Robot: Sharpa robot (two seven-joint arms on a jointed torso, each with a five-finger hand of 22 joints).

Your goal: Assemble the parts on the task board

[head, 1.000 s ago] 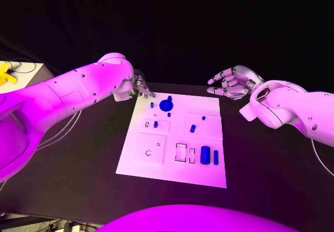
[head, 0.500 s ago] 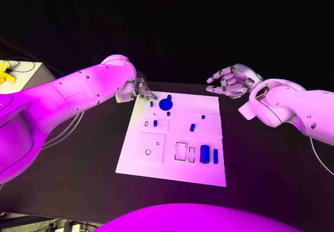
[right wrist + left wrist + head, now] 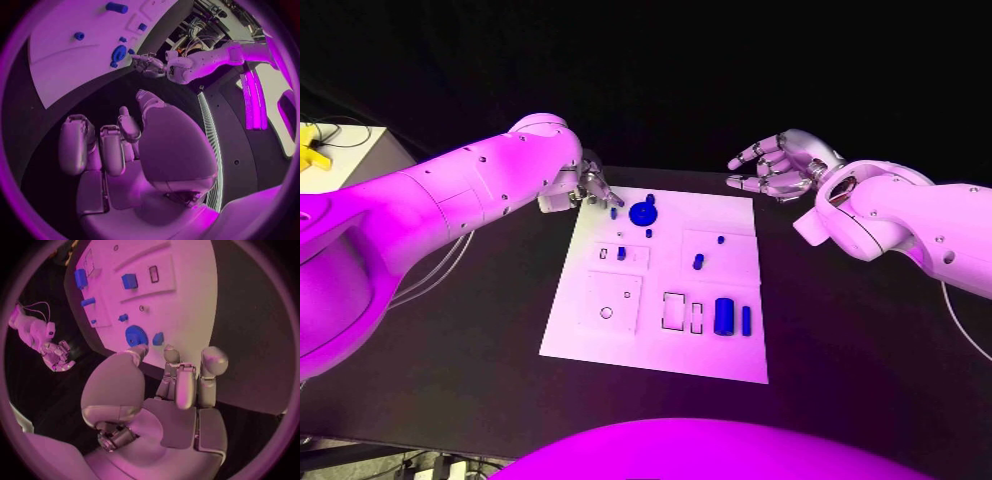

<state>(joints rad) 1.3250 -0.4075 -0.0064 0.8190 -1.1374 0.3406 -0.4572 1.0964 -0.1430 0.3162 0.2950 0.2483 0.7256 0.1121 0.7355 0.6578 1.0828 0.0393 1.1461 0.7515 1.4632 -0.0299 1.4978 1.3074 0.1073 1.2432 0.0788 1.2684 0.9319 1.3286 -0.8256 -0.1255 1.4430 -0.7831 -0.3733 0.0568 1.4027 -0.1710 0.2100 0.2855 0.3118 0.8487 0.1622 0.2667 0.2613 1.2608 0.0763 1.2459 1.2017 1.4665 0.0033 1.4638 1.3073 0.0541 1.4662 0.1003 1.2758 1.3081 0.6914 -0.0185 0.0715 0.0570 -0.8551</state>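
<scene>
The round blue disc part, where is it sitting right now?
In the head view the round blue disc part lies at the white task board's far end, nearer its left side, close to the left hand's fingertips.

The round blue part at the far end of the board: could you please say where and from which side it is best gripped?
Probably by the rim of the round blue part, fingers coming down from above: it lies flat on the task board, beside the left hand.

A yellow object (image 3: 312, 153) on a pale side surface (image 3: 351, 160).

Left hand (image 3: 593, 186) crowding task board (image 3: 727, 218) far-left corner.
</scene>
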